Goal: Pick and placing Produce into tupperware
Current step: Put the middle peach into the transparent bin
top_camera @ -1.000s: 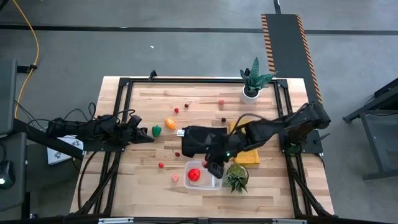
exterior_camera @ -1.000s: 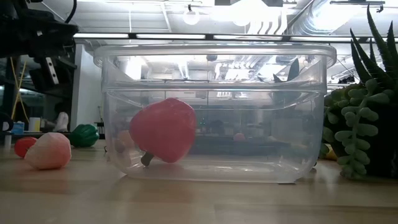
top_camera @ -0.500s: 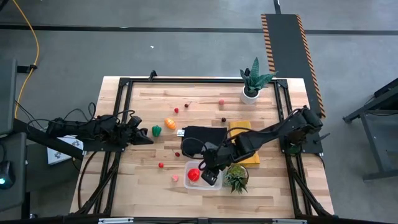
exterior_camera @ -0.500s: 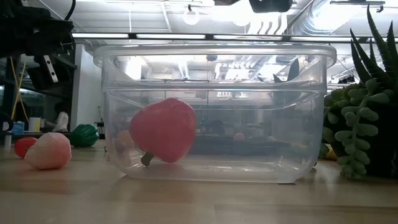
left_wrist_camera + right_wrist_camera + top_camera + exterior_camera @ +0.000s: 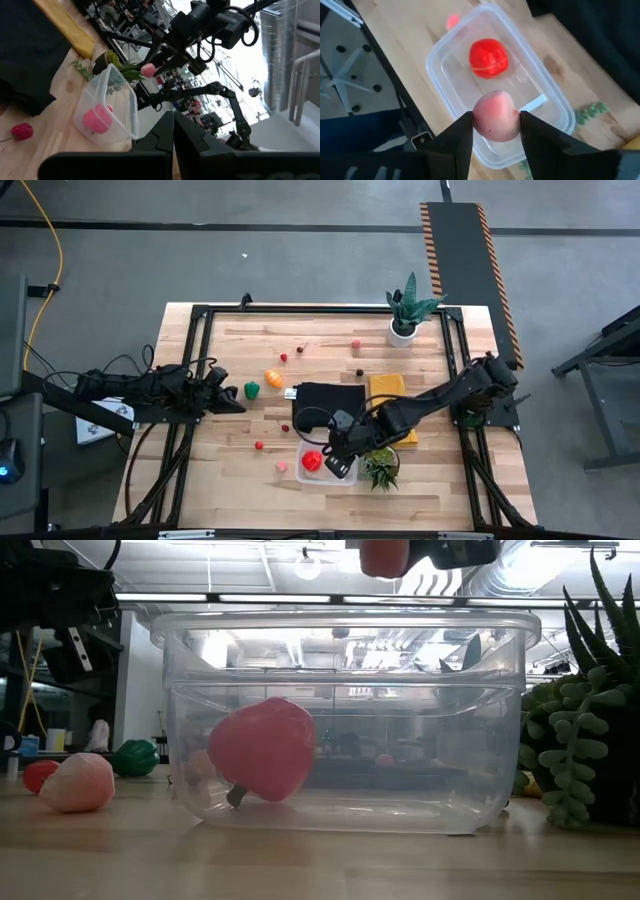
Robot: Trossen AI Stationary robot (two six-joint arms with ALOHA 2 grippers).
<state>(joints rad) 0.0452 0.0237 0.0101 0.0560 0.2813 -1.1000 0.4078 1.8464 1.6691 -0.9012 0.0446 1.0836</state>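
The wooden table (image 5: 240,480) is carrying everything, with the black cloth (image 5: 325,402) lying near its middle. The right arm is reaching across that cloth, its gripper (image 5: 496,131) hanging over the clear tupperware (image 5: 326,463) at the table's near edge, just beside a spiky potted plant (image 5: 381,468). Its jaws are standing partly open, pinching a pale pink fruit (image 5: 496,119) above the tub. The left gripper (image 5: 236,397) is resting at the table's left side, jaws fully closed and holding nothing. A large red fruit (image 5: 262,749) is lying inside the tub. The green piece (image 5: 251,390) and orange piece (image 5: 273,379) are sitting near the left gripper, and tiny berries (image 5: 284,358) are lying scattered farther back.
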